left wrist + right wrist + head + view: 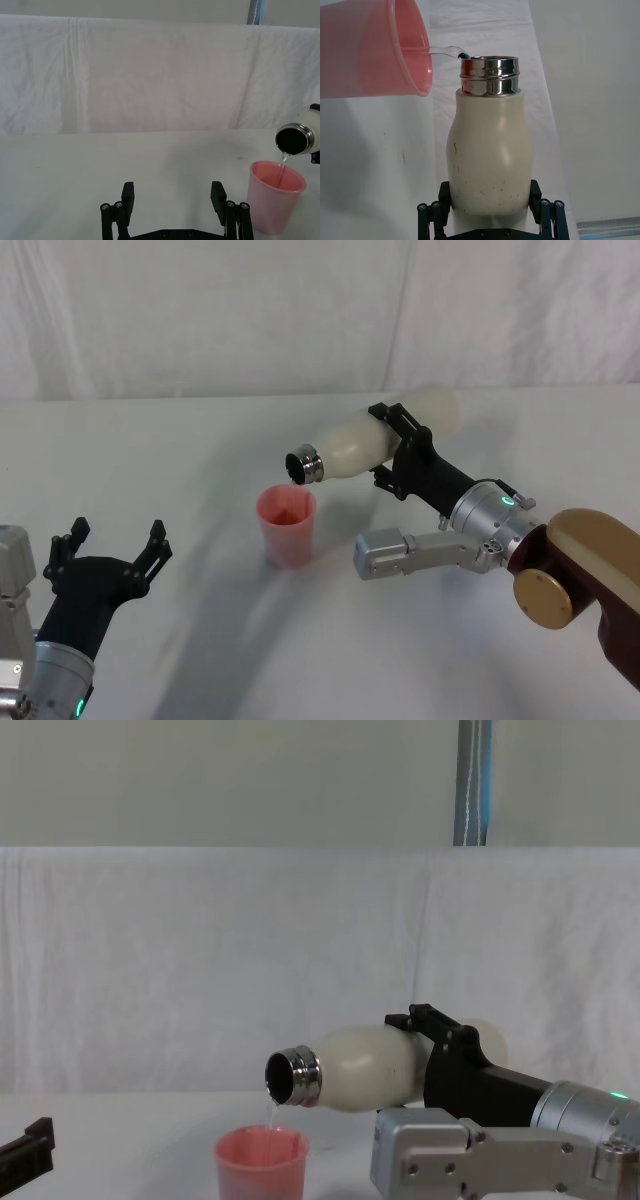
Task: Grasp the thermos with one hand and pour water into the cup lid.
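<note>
Thermos (385, 440) is lying nearly on its side in the air, the right claw (405, 450) clenching its cream body around the middle. Its steel neck (293, 1077) is tipping down over the cup lid (287, 526), and a thin stream of water (282, 165) is falling into that pink cup standing on the white surface (180, 460). Well to the left, the left claw (110, 552) is hanging released, fingers spread
</note>
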You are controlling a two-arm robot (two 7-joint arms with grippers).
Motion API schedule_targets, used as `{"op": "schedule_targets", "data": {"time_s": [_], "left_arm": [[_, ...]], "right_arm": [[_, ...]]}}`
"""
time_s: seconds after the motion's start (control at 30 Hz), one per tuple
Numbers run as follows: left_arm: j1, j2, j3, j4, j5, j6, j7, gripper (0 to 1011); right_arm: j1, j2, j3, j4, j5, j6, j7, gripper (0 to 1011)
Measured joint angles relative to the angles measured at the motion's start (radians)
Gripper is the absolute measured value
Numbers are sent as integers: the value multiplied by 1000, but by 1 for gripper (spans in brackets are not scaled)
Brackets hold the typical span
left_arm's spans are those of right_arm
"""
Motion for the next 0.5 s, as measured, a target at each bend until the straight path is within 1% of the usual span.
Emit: {"op": "schedule_targets", "data": {"time_s": [0.5], "left_arm": [[0,0,0,0,0,0,0,1001]], "right_arm": [[2,0,-3,4,0,-2,3,950]]}}
